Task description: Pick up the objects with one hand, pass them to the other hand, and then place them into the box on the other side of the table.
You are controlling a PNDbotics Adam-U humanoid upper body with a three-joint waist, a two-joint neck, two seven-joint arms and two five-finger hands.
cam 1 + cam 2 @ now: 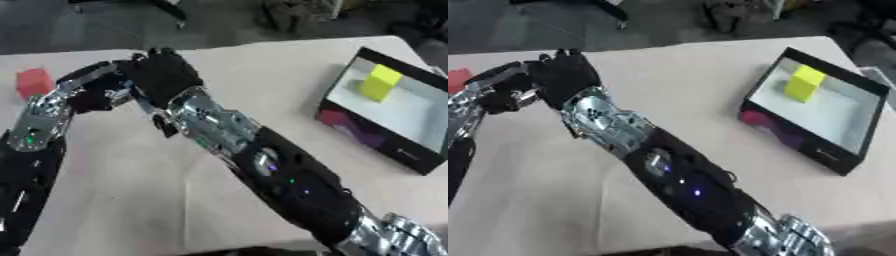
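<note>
A red cube (33, 82) sits on the tan table (262, 70) at the far left. My right arm crosses the table from the lower right, and its black right hand (162, 72) is up at the far left. My left hand (92, 97) is close beside it, just to its left, and the two overlap in view. Nothing that either hand holds shows; the space between them is hidden. The red cube lies a little left of both hands, apart from them. A yellow block (381, 82) stands in the black box (420, 162) at the right.
The box has a white floor and a magenta patch (341, 122) on its near outer wall, and it sits askew by the table's right edge. Dark floor and furniture legs lie beyond the far edge.
</note>
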